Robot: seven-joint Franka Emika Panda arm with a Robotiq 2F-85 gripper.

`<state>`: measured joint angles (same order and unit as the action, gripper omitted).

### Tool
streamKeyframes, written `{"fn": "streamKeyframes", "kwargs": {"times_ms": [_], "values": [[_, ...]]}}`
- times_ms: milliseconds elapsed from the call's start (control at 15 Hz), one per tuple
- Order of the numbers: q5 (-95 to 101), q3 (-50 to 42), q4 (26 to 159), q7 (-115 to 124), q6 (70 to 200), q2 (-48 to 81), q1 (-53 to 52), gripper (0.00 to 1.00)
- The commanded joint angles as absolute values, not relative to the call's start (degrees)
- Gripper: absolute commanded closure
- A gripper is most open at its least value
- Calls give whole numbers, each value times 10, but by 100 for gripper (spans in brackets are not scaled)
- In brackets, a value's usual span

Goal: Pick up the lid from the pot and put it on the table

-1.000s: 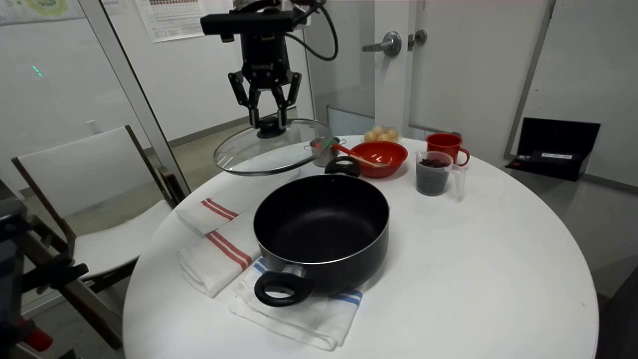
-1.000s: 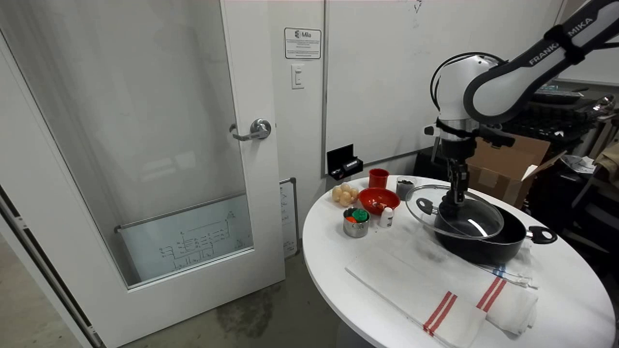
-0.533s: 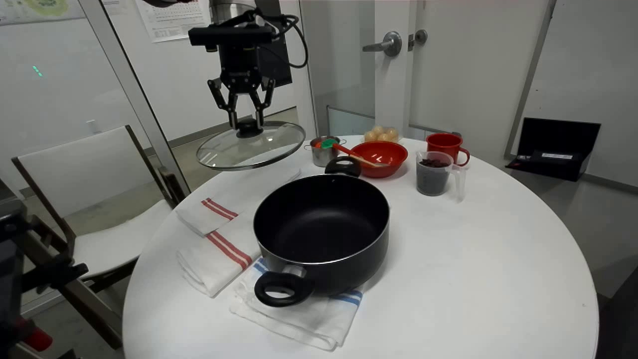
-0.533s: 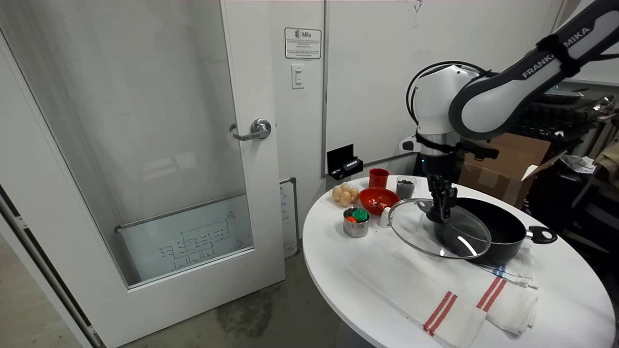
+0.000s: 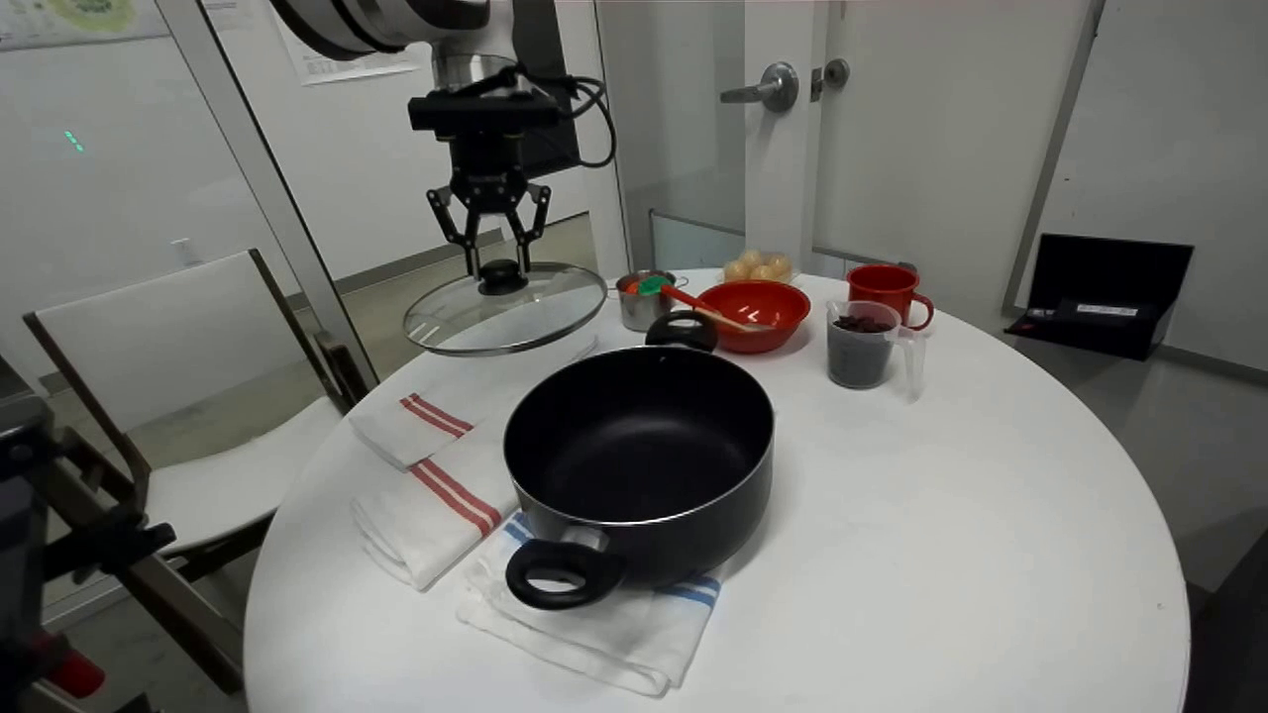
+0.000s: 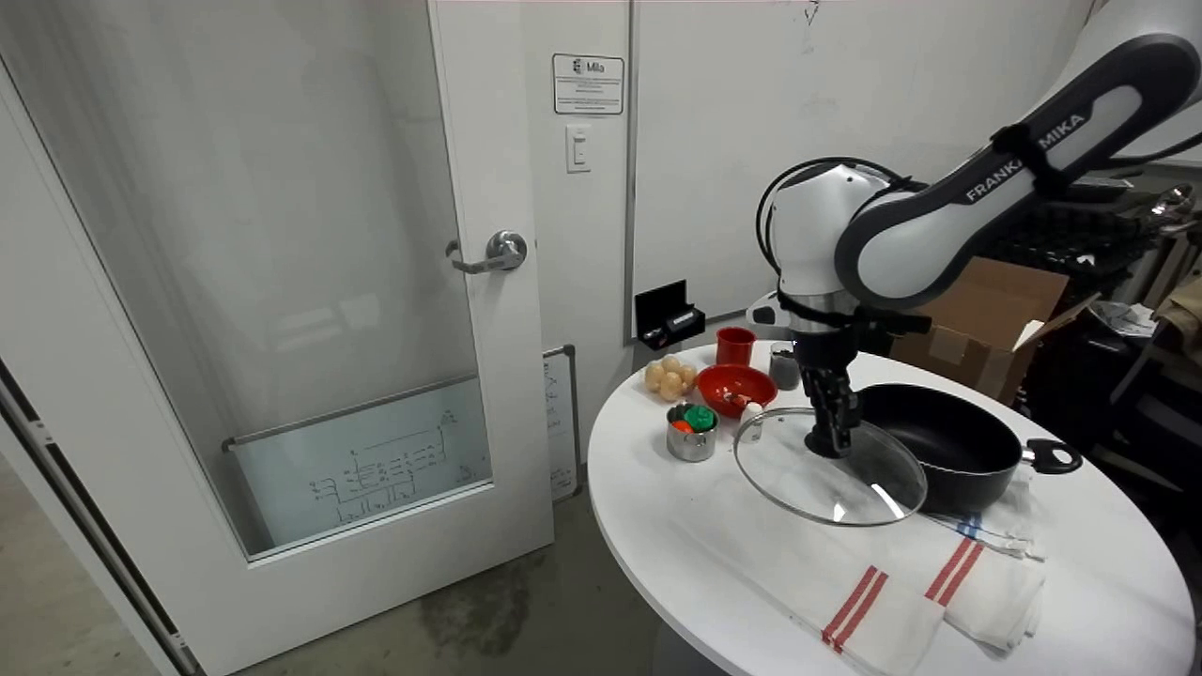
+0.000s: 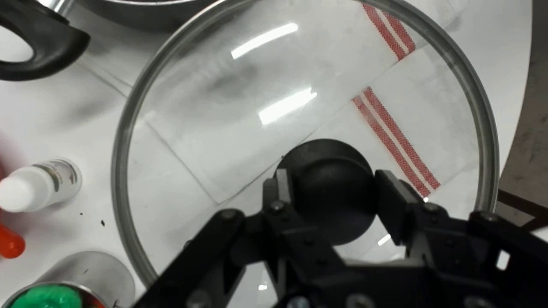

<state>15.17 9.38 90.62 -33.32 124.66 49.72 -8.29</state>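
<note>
- The claw (image 5: 499,269) is gripping the lid (image 5: 505,317), jaws closed against its knob (image 7: 332,192).
- It's hanging beside the pot (image 5: 639,436), above the tabletop (image 5: 951,515).
- Being glass, it's probably stiff, fragile; the knob's offering surest hold.

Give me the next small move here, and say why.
I'd probably lower the lid slowly toward the table. The end effector grips the lid's knob and holds it in the air, off the pot. Red-striped towels lie on the table and show through the lid in the wrist view, so it would likely settle on them.
</note>
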Motion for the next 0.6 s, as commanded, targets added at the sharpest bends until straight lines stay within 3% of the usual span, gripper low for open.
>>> {"fn": "streamKeyframes", "kwargs": {"times_ms": [0,533], "values": [[161,97,844,-361,1212,539,-89,75],[158,92,783,-381,1214,610,-89,75]]}}
